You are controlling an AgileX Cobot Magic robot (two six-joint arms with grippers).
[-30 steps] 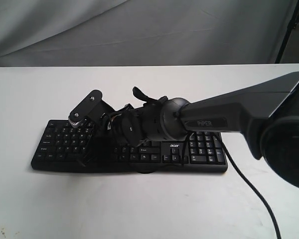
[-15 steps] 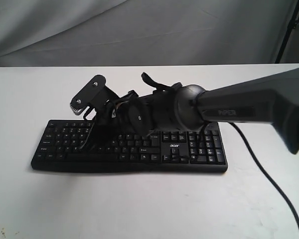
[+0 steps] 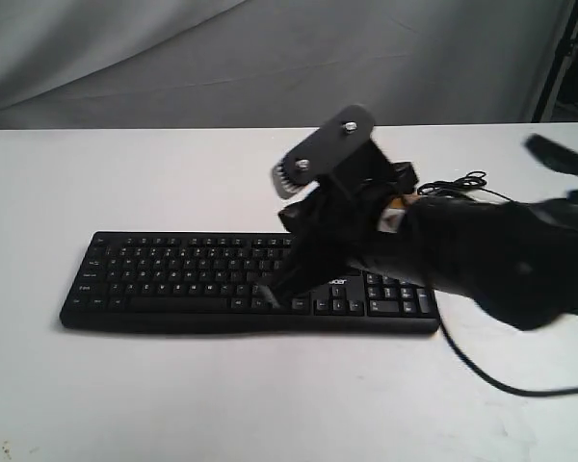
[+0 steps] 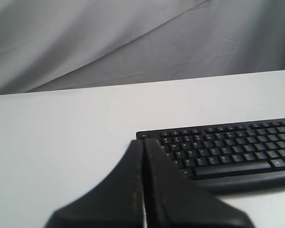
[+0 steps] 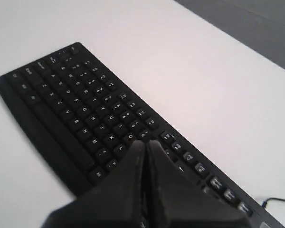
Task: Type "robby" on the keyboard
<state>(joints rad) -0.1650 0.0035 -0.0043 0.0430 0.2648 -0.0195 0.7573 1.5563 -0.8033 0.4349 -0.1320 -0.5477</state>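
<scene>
The black keyboard lies flat on the white table, with its number pad on the right. My right gripper reaches in from the right, shut and pointing down at the right end of the letter keys. The right wrist view shows the shut gripper over keys of the keyboard; whether it touches a key I cannot tell. In the left wrist view my left gripper is shut and empty, off the end of the keyboard. The exterior view does not show the left arm.
The thin black cable runs from the keyboard's right end across the table, with a loose coil behind the right arm. Grey cloth hangs behind the table's far edge.
My right gripper has swung from the keyboard's left half to the right end of the letter keys, and the arm has drawn back toward the right.
</scene>
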